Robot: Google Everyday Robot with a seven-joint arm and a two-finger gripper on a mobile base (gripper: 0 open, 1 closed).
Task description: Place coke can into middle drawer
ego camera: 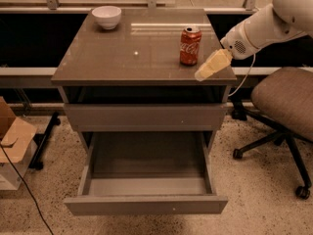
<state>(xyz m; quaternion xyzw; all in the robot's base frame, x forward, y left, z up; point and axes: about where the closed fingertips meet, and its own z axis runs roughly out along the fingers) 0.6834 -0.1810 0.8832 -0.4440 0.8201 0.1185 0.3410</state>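
Coke can [190,45] is upright on the cabinet's surface [122,53], not grasped. End effector [209,67] sits just right of the can and a bit nearer the camera, low over the surface edge, tip angled down-left toward the can's base. It's near the can, not touching as far as I can see. Open or closed: cannot tell from this angle, but it holds nothing. Middle drawer [146,205] is pulled out, well below the can and nearer the camera, with a closed drawer front [144,116] between the two. White bowl [106,16] is well left of the can toward the back, out of the way. Office chair [286,99] is right of the can, under the arm. Step in hand, I'd say: approach for the grasp. Risks:
- Coming in low and side-on, the tip could nudge the can's base and topple it or slide it left. Glossy surface, light can.
- An off-centre grip could let it slip on the lift.
- The carry has to clear the surface edge outward before dropping. Cut it short and the can clips the edge or the closed front.
- Release too high and it falls over in the shallow drawer.
- Arm swing could catch the chair.
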